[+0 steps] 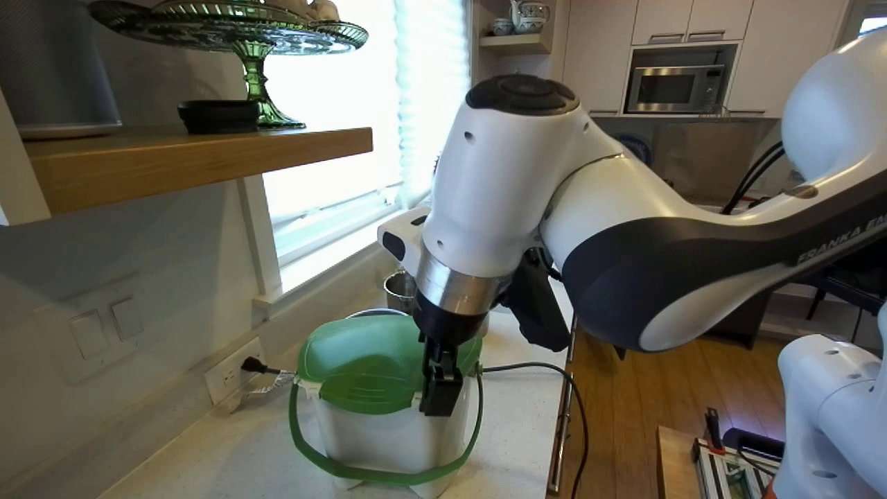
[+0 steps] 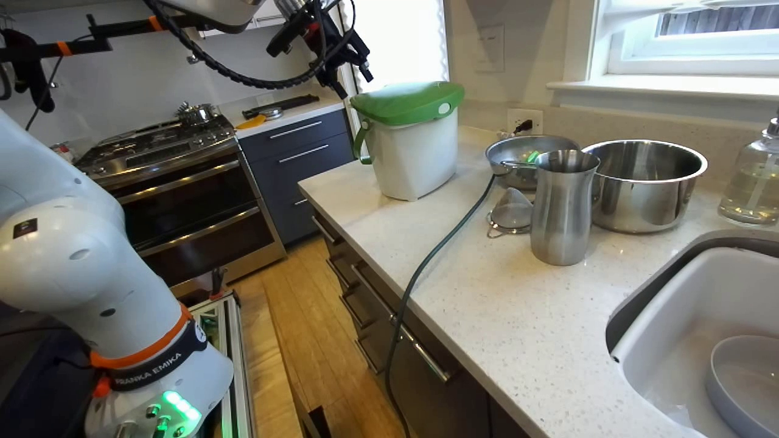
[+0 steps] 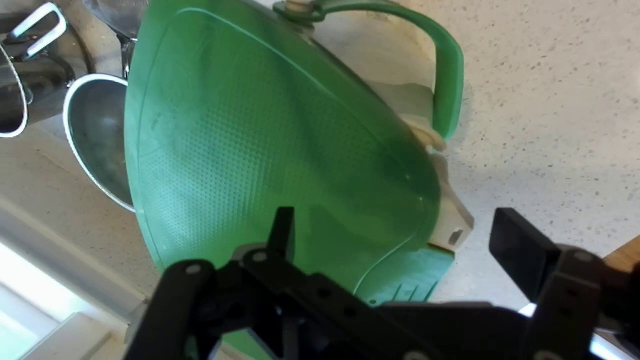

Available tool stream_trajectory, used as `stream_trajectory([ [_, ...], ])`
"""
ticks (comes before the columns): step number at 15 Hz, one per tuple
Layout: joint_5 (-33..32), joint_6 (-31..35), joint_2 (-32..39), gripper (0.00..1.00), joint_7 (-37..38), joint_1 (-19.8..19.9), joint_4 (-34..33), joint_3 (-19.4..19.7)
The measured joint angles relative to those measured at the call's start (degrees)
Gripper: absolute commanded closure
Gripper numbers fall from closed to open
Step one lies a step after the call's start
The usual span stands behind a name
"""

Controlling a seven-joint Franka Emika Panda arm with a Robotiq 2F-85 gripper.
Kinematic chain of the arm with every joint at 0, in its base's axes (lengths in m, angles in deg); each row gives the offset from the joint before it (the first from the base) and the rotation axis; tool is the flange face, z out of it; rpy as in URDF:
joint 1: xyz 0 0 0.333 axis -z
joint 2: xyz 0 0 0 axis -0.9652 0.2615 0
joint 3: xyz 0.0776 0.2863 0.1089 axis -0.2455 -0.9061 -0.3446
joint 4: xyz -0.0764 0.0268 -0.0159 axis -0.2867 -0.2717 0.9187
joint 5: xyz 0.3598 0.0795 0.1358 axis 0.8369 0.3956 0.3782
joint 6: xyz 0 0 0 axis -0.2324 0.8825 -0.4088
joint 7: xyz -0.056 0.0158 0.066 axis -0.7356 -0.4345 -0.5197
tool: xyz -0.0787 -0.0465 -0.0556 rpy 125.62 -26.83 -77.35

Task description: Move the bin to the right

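Bin [image 2: 417,158] upright on counter [image 2: 505,310], green lid [image 2: 408,103] near gripper [image 3: 392,232]; 2 fingers [image 3: 522,250] spread wide.

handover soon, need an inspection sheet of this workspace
Surface: pale speckled countertop, partly occupied
Job's things: white plastic bin, upright, green lid on, curved green handle down
Clutter: shiny round metal pot, tall metal cup, mesh strainer, grouped together
Grippers: black gripper, jaws open near the lid, contact unclear
Cables: thin dark cable across the countertop, hanging over its edge; black plug in white wall outlet
Surroundings: white sink holding a pale round bowl; green glass cake stand on a wooden shelf
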Motion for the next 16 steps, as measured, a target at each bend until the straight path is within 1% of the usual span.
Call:
stream_trajectory([
  [8,-4.96,1.32,1.12,0.0,0.08,-0.46,0.33,-0.18],
  [16,-5.64,1.35,1.0,0.0,0.27,-0.36,0.93,0.39],
])
